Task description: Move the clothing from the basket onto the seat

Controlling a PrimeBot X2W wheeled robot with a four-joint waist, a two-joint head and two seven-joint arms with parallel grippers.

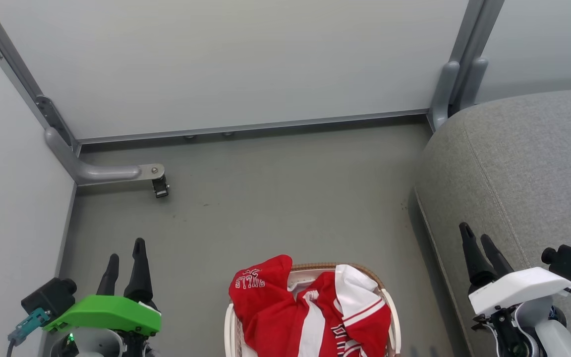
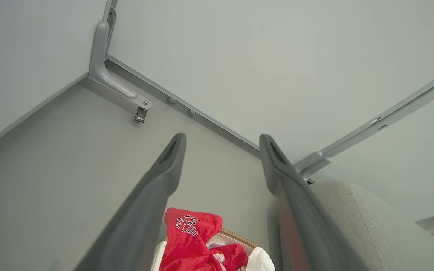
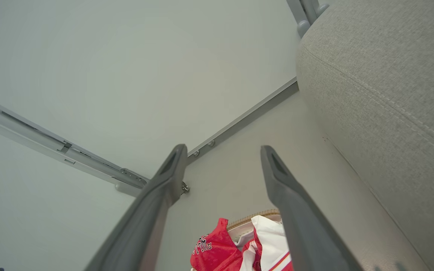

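Clothing (image 1: 310,317), a heap of soft red and white sports jerseys with striped trim and printed lettering, lies in the oval white perforated plastic basket (image 1: 229,325) with its brown woven-look rim, on the grey floor (image 1: 275,198) directly below me. One red sleeve hangs out over the basket's left rim. The large grey fabric-upholstered seat (image 1: 523,163), rounded and seamed, stands just to the right with nothing on it, so I judge that none of the transfer is done.

My left claw (image 1: 126,250) hovers over the floor to the left of the basket, its two dark fingers spread wide and holding nothing. My right claw (image 1: 475,233) hangs in front of the seat's edge, equally wide and empty.

My worries from here:
- The jerseys look tangled. If I pinch one fold, the others may trail and slide onto the floor in the gap before the seat.
- The basket looks light. Pulling on the draped sleeve could drag or tip it.
- A white layer (image 1: 299,280) shows under the fabric. I cannot tell whether it is lining or wall, and a deep grab might catch it.
- The head view cuts off the near half of the basket, so I may misjudge depth there.
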